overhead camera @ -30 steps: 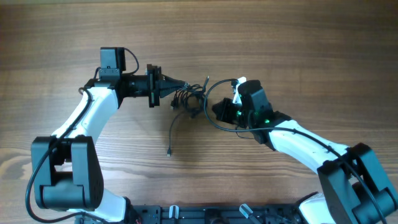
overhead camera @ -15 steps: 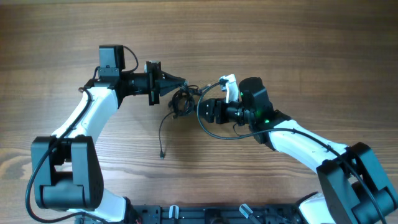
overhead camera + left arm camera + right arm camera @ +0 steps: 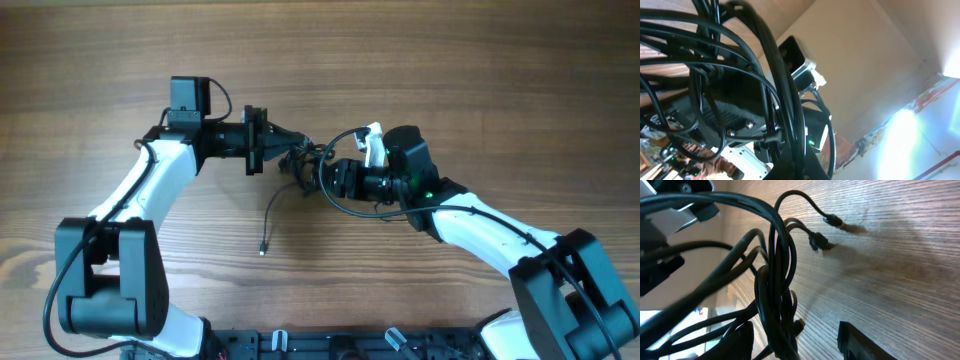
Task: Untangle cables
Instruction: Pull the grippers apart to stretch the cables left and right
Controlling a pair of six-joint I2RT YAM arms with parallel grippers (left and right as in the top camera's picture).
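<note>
A knot of thin black cables (image 3: 306,160) hangs between my two grippers near the table's middle. My left gripper (image 3: 292,141) comes in from the left and is shut on strands of the cables (image 3: 775,75); its fingertips (image 3: 815,167) pinch them at the bottom of the left wrist view. My right gripper (image 3: 335,178) sits just right of the knot, open. In the right wrist view the cable bundle (image 3: 777,295) passes between its spread fingers (image 3: 865,342), close to the left one. Two plug ends (image 3: 832,220) hang above the wood beyond. One loose end trails to a plug (image 3: 262,250).
The wooden table (image 3: 480,80) extends all around the knot. A cable loop (image 3: 352,208) curves under the right wrist. Both arms' bases (image 3: 110,290) stand at the front edge.
My right gripper went from shut to open and shifted left up to the knot. My left gripper carried its strands slightly rightward. The trailing plug slid a little down-left.
</note>
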